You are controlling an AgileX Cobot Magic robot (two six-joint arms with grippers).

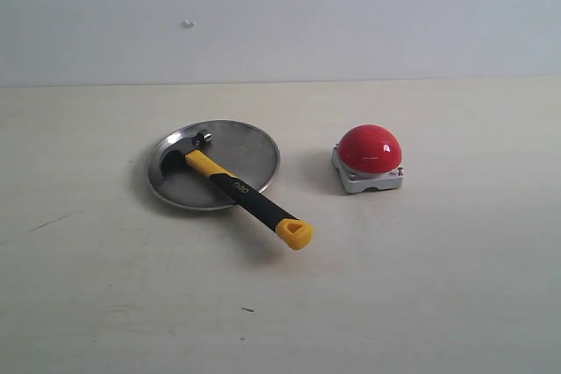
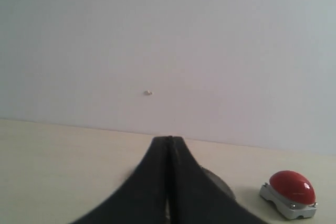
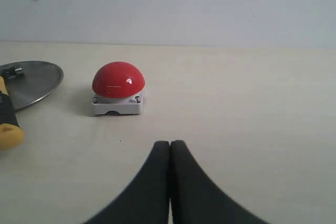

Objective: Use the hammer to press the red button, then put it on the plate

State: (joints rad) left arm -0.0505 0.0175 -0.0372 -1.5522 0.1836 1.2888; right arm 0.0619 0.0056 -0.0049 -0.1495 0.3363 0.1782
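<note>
The hammer (image 1: 241, 192) lies with its dark head inside the silver plate (image 1: 254, 151); its black handle crosses the rim and the yellow end juts out over the table. The red button (image 1: 370, 148) on its grey base stands to the plate's right, untouched. Neither arm shows in the exterior view. My left gripper (image 2: 169, 139) is shut and empty, with a sliver of the plate (image 2: 220, 184) and the red button (image 2: 292, 187) beyond it. My right gripper (image 3: 170, 143) is shut and empty, well short of the red button (image 3: 118, 80); the plate (image 3: 37, 80) and the hammer's yellow end (image 3: 9, 132) lie beside it.
The pale tabletop (image 1: 421, 286) runs to a plain white wall (image 1: 351, 15) behind. A small dark speck (image 1: 249, 309) lies near the front.
</note>
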